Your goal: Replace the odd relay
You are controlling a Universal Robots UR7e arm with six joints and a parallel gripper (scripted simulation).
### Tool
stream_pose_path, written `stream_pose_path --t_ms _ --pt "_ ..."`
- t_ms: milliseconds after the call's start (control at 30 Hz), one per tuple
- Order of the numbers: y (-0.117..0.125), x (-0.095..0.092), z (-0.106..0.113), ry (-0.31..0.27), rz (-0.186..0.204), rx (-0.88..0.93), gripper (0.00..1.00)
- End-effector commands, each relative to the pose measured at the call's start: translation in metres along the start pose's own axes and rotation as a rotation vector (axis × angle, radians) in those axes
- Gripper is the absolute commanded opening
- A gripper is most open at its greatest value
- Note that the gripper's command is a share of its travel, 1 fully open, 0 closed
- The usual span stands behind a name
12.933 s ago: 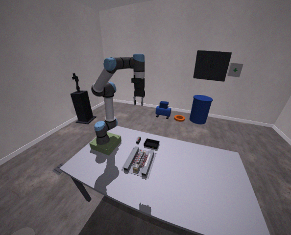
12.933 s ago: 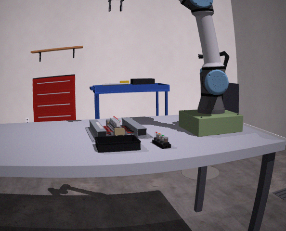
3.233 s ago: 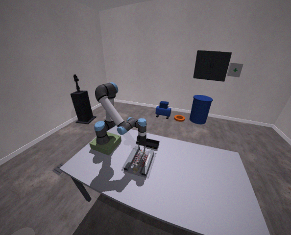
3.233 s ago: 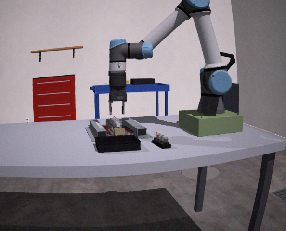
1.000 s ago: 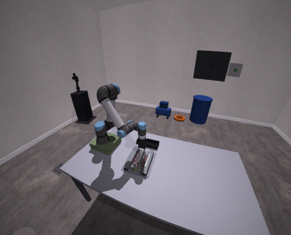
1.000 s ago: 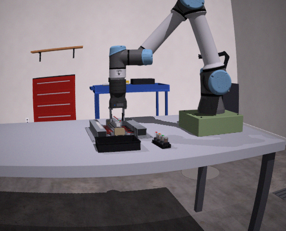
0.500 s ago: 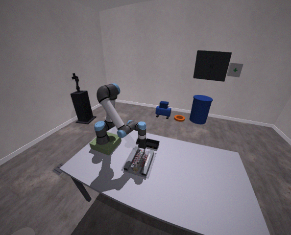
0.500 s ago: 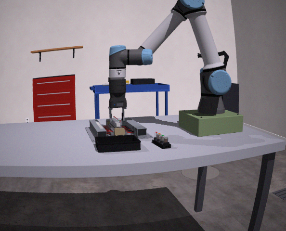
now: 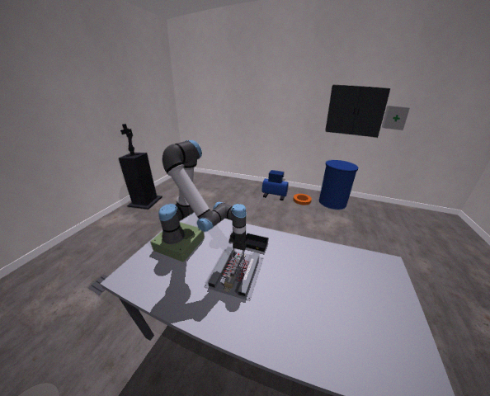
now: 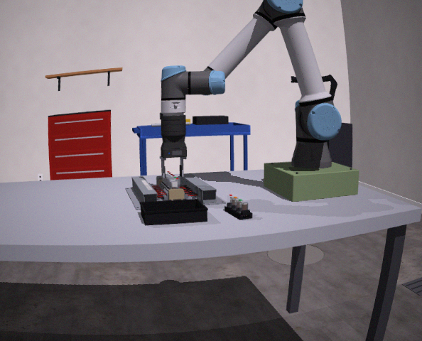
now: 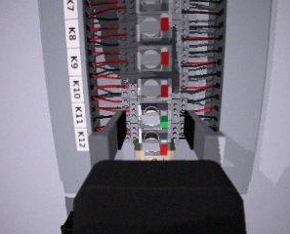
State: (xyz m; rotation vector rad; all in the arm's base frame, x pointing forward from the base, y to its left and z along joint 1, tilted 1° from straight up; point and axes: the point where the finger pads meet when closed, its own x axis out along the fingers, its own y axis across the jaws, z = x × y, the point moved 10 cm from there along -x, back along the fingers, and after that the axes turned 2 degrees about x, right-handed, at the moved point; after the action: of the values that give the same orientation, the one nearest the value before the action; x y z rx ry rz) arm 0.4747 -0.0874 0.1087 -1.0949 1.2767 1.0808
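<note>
I had the gripper (image 11: pixel 155 128) spread to its full width with nothing between the fingers, poised over the relay row (image 11: pixel 154 58). Looking down the wrist view, the odd relay (image 11: pixel 156 120) with the green button sat right between my two fingers, level with the K11 label (image 11: pixel 79 116), its button offset to the right like the red ones ahead of it. One red-buttoned relay (image 11: pixel 156 147) lay just behind it, toward the gripper body, and the rest ran away in front.

My judgement was that the step was the grasp on the green one, and doing it well meant dropping low enough for the pads to take the relay's side faces, not the socket block below or the red wires (image 11: pixel 104 101) fanning out on either side. I wanted it centred front to back, so neither neighbour got pinched along with it. Only spring contacts hold it, so a straight vertical pull seemed right; any rocking risked tilting it.

From outside, the tray (image 10: pixel 173 212) sat near the gripper at the row's end, with the spares holder (image 10: pixel 238 210) just beyond it.
</note>
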Motion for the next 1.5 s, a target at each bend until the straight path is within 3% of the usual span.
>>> stream_pose_path --t_ms 0,1200,1467 --pt "-0.0002 -0.0008 0.0000 0.000 -0.001 0.000 1.00" --pt "-0.0001 -0.0044 0.0001 0.000 -0.001 0.000 1.00" --pt "-0.0001 0.0036 0.0001 0.000 -0.001 0.000 1.00"
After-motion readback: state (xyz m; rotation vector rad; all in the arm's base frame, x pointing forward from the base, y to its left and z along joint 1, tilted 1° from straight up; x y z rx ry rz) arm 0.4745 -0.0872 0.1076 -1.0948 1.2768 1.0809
